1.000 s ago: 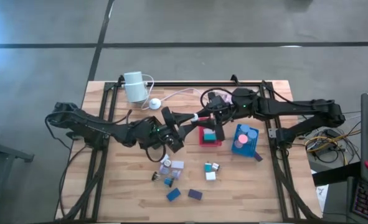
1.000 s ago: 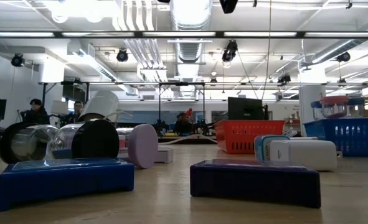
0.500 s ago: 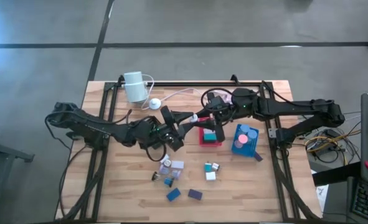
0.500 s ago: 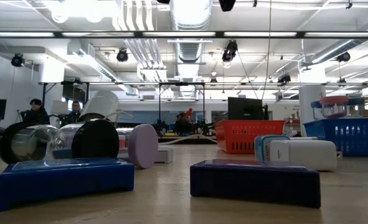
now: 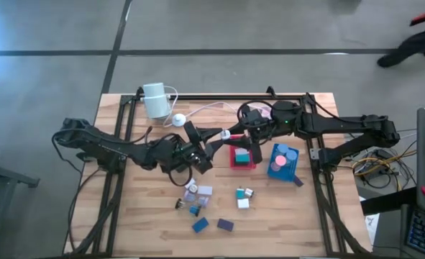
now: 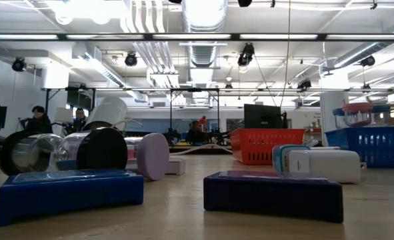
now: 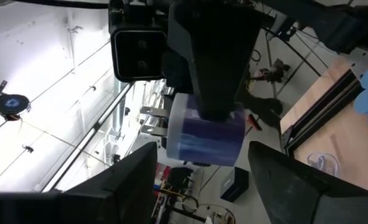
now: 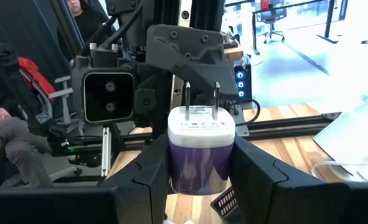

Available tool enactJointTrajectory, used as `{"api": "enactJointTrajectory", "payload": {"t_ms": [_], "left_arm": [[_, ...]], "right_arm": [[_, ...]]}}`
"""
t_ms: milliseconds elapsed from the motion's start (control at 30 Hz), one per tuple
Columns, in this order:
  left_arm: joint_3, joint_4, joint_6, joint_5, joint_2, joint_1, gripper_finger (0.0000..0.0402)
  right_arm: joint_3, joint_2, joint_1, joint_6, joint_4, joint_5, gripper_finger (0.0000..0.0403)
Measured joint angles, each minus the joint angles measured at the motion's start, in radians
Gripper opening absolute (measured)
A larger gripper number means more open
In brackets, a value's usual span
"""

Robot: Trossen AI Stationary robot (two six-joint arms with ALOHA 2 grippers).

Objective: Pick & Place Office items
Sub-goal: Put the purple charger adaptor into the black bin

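White cylinder (image 5: pixel 154 100) with cable — red tray (image 5: pixel 242 162), blue tray (image 5: pixel 282 165) on table (image 5: pixel 126 216)

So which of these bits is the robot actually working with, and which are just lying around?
Job: purple-and-white charger plug, gripped by the right end effector, facing the open left end effector; loose small blocks on the table; teal piece in the red tray.
Lying about: white cylinder with cable; blue tray.
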Motion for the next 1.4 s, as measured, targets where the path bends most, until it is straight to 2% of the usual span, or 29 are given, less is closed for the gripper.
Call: {"api": "enactJointTrajectory", "payload": {"t_ms": [367, 633, 1000, 1400], "left_arm": [[0.0, -0.008, -0.024, 0.075, 0.0, -0.003, 0.0221], [0.0, -0.007, -0.033, 0.073, 0.0, -0.003, 0.0155], [0.0, -0.008, -0.034, 0.053, 0.0, -0.003, 0.0155], [0.0, -0.008, -0.057, 0.04, 0.001, -0.003, 0.0155]], "right_arm": [[0.0, 0.0, 0.0, -0.005, -0.003, 0.0, 0.0129], [0.0, 0.002, 0.0, 0.007, -0.007, 0.0, 0.0129], [0.0, 0.003, -0.001, -0.011, -0.007, 0.002, 0.0133], [0.0, 0.004, 0.0, -0.041, 0.001, 0.004, 0.0175]]}}
